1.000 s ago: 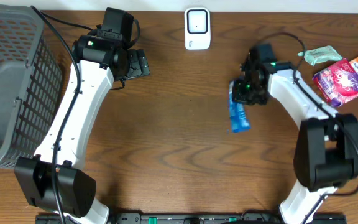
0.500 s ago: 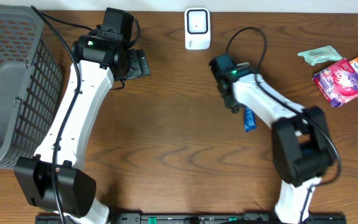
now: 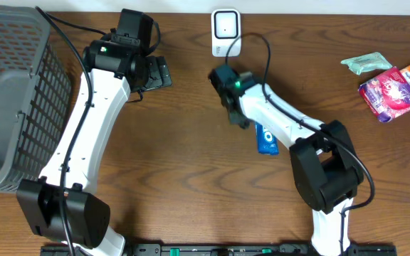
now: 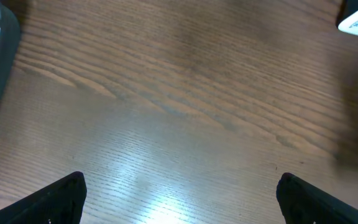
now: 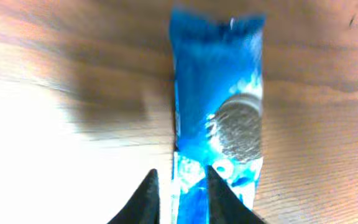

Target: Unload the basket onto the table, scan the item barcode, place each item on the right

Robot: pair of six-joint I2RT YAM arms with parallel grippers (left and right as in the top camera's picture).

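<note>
Mock shop checkout: barcode scanner (image 3: 225, 32), grey basket (image 3: 45, 85), snack packets (image 3: 390, 92), wooden table (image 3: 191, 171).

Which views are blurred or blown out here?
Right wrist: motion-smeared, blue plastic snack wrapper soft, glare bleaching the brown wooden table at left. Left wrist: soft, pale sheen low centre. Overhead: sharp, evenly lit.

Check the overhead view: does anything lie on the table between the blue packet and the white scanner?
No loose item does. Bare table separates the blue packet from the white scanner. Only the right arm and its cable cross above that stretch.
</note>
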